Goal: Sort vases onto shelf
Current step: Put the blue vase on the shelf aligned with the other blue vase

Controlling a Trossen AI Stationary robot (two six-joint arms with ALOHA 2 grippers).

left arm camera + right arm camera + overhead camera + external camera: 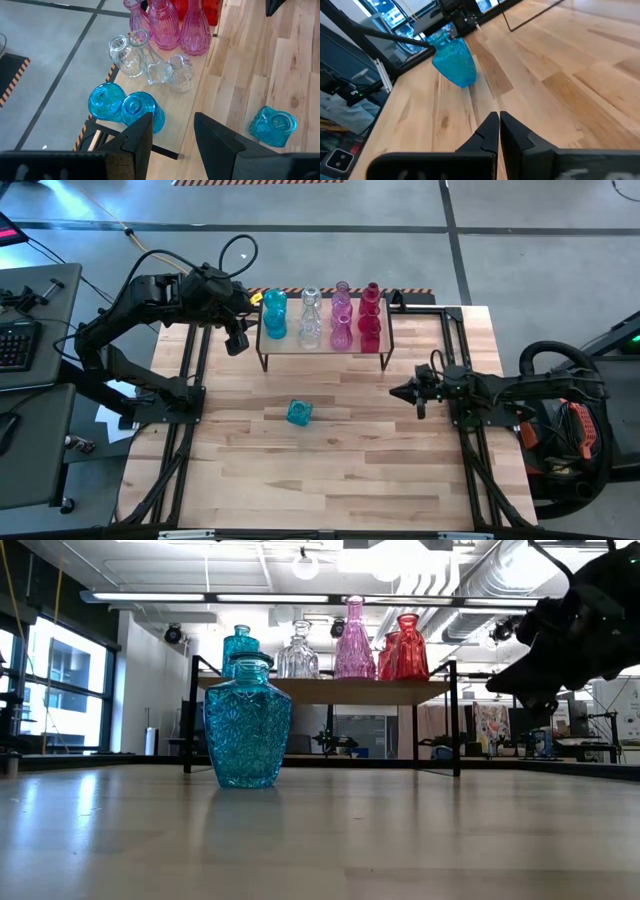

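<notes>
The shelf (322,352) stands at the table's far side and carries teal vases (274,315), clear vases (311,320), pink vases (342,318) and red vases (370,320), all upright on their bases. One more faceted teal vase (299,412) stands alone on the table's middle, also in the low view (247,720). My left gripper (238,340) hovers open and empty by the shelf's left end, above the teal vases (142,109). My right gripper (398,392) is shut and empty, right of the lone teal vase (454,60).
The wooden table (330,480) has free room across its near half. Black frame rails (185,430) run along both sides. A desk with a keyboard (18,340) stands off the table's left. The shelf's thin black legs (456,720) stand between the grippers.
</notes>
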